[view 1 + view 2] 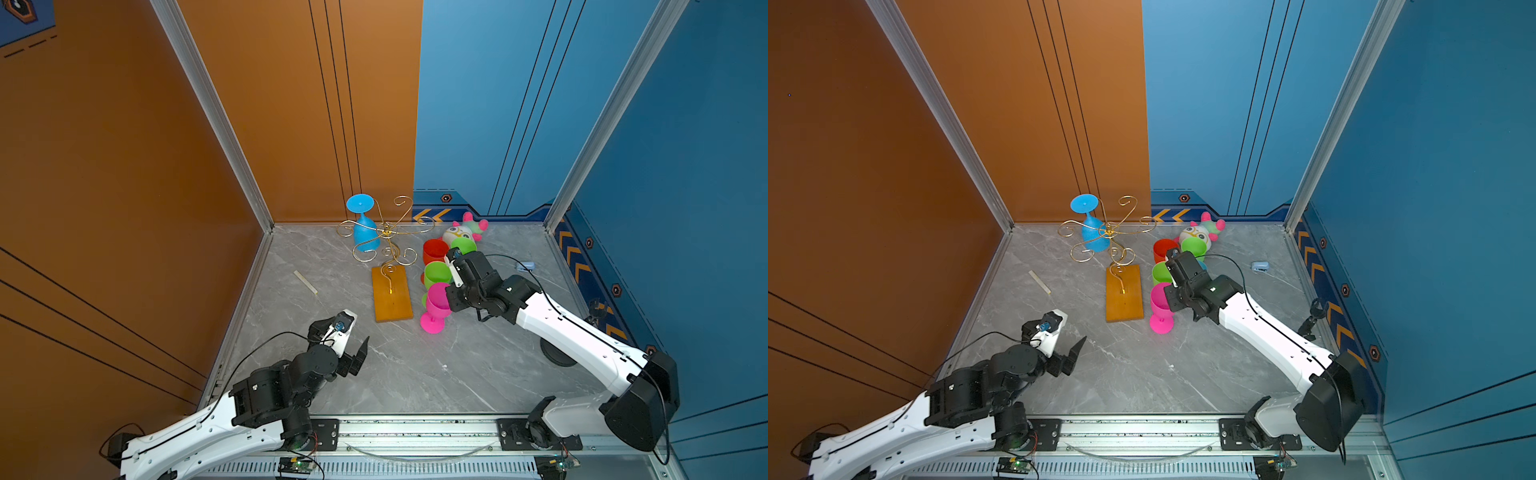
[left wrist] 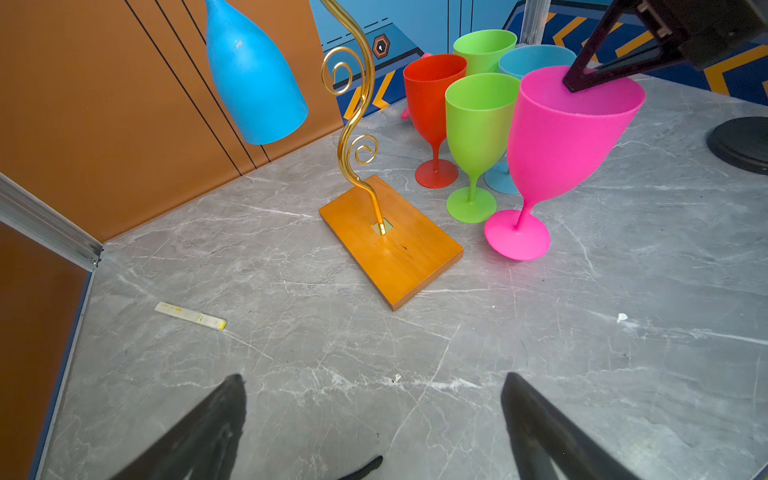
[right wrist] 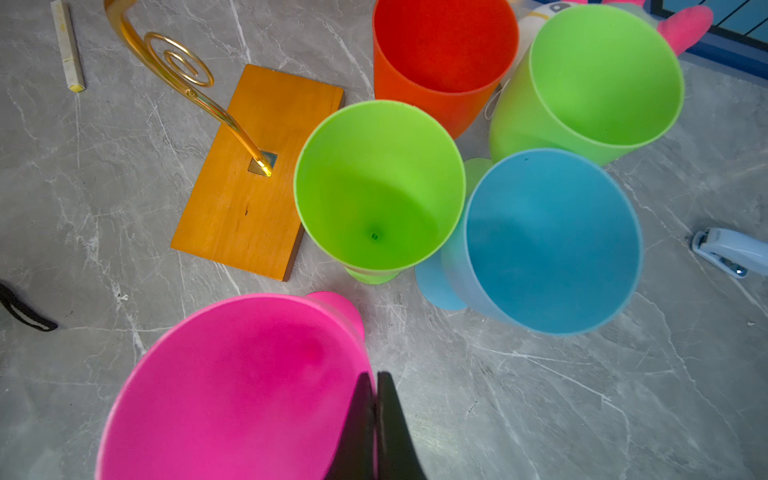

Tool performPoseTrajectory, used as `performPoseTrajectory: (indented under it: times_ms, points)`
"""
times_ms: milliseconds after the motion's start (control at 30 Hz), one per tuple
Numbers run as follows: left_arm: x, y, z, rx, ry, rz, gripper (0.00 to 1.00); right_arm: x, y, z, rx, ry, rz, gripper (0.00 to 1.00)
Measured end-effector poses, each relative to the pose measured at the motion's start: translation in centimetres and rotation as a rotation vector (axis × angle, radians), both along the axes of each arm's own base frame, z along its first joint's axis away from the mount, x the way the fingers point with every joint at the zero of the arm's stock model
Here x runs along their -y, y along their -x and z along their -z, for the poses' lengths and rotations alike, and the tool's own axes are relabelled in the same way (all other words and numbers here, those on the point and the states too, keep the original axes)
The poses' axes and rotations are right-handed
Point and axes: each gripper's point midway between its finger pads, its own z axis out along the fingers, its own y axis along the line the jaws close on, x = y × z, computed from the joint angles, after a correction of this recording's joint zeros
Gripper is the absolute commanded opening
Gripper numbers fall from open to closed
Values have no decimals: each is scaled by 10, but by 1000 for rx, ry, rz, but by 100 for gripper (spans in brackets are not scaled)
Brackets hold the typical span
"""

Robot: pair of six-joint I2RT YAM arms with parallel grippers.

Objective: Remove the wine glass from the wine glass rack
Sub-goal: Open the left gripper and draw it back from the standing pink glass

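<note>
Item: wine glass rack (image 1: 395, 305), wooden base mid-table. Hung on it, toward the far left corner: blue wine glass (image 1: 365, 237), bowl down, foot hooked over one wire arm, which likely keeps it up; removal not yet done. Beside the base: pink wine glass (image 3: 232, 395), rim pinched by the right gripper (image 3: 376, 376), one finger inside the bowl, probably why it tilts. Toward the front left corner: left gripper (image 2: 372, 376), jaws wide, empty. Just right of the rack, behind the pink glass: cluster of upright glasses (image 3: 378, 187). Legible writing: none
</note>
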Motion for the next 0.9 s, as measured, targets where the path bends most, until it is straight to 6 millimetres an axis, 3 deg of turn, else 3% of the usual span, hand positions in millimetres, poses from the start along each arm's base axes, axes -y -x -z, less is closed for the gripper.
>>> performPoseTrajectory:
  times_ms: [900]
  points:
    - [-18, -2, 4, -81, -3, -45, 98, -1, -1, 29, -39, 89, -5, 0]
